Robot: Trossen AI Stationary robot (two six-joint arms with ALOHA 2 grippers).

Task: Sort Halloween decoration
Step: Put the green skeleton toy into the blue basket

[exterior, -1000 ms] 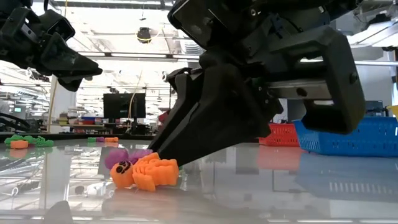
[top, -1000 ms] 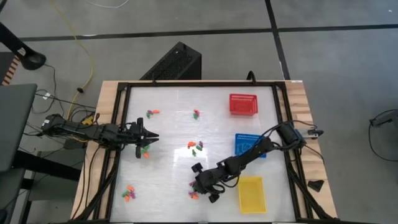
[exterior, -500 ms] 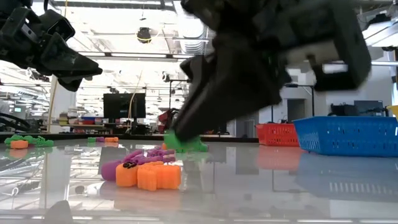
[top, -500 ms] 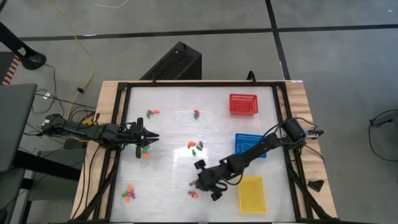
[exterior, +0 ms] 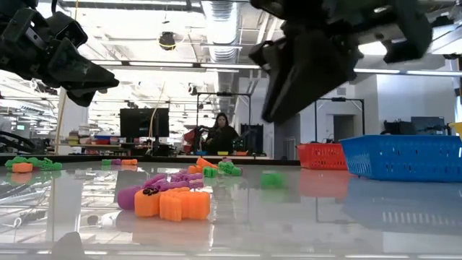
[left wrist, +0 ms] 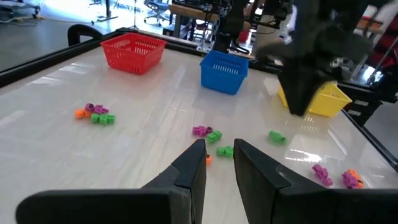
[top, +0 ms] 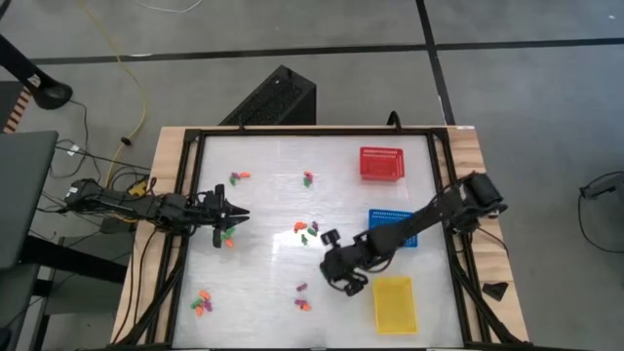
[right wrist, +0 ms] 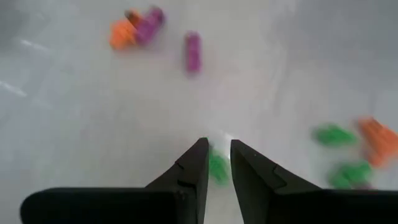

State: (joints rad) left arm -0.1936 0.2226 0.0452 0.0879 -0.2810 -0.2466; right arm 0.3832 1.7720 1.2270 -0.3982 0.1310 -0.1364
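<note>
Blurring right hand (exterior: 289, 101), green trinket (right wrist: 217, 167) half-hidden

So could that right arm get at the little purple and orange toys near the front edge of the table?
Probably yes. The right hand hangs just above the table, and the purple and orange toys lie on bare tabletop close by, with nothing between. The yellow basket sits off to the other side.

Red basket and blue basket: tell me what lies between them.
Nothing. In the high view the stretch of table between the red basket and the blue basket is bare.
</note>
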